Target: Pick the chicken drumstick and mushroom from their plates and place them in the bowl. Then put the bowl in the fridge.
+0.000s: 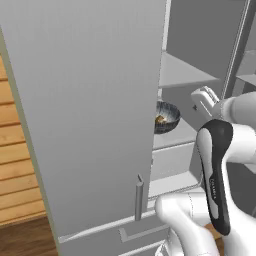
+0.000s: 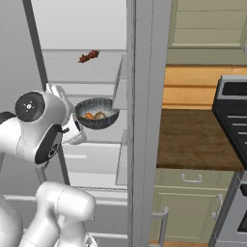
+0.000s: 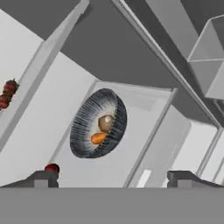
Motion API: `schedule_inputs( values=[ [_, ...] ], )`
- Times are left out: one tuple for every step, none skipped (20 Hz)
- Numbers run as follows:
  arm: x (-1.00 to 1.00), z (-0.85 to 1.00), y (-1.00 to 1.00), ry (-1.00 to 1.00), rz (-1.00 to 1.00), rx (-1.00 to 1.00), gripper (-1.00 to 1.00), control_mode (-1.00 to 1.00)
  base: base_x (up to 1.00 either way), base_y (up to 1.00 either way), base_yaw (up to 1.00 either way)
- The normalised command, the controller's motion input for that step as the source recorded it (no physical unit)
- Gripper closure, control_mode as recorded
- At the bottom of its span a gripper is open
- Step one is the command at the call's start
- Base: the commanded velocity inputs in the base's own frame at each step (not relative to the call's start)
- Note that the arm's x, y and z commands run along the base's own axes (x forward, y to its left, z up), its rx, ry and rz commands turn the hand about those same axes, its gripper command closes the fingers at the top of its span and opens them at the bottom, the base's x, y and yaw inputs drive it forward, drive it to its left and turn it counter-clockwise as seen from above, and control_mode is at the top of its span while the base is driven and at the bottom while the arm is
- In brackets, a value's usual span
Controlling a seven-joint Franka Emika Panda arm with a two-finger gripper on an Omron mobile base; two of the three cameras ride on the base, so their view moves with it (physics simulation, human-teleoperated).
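**Hand view: bowl parked on the fridge shelf, claw wide and holding nothing**

Hand view is where the bowl [image 3: 99,123] is seen best. It sits on a pale shelf [image 3: 131,148] inside the fridge [image 3: 144,65]. The chicken drumstick [image 3: 99,138] and the mushroom [image 3: 105,123] are seen lying inside it. The claw [image 3: 113,178] is spread wide, with nothing between its tips, and it is kept apart from the bowl.

Some things could go wrong from here. The bowl could be bumped by the arm as it is pulled out, because the space between the shelves is tight. The bowl could then be pushed off the shelf edge, and the food could be spilled. The open fridge door [image 1: 85,115] could also be knocked by the arm, as the door is close beside it.

A small red thing [image 3: 51,168] near one claw tip is seen from the hand. In the right base view, a dark red skewer [image 2: 89,57] is shown on the shelf above the bowl [image 2: 97,113], and a wooden bench [image 2: 193,137] is shown off to the side. In the left base view, the bowl [image 1: 166,116] is half hidden behind the door edge, and the door handle [image 1: 139,199] is shown.
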Motion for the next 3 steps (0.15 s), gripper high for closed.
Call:
schedule_inputs(
  values=[
    [-0.54,0.59,0.09,-0.08,0.05,-0.01,-1.00,-1.00,0.00,0.00,0.00],
    [-0.47,0.52,0.08,-0.03,0.05,-0.02,-1.00,-1.00,0.00,0.00,0.00],
    [-0.42,0.45,0.07,-0.02,0.04,-0.03,-1.00,-1.00,0.00,0.00,0.00]
  ],
)
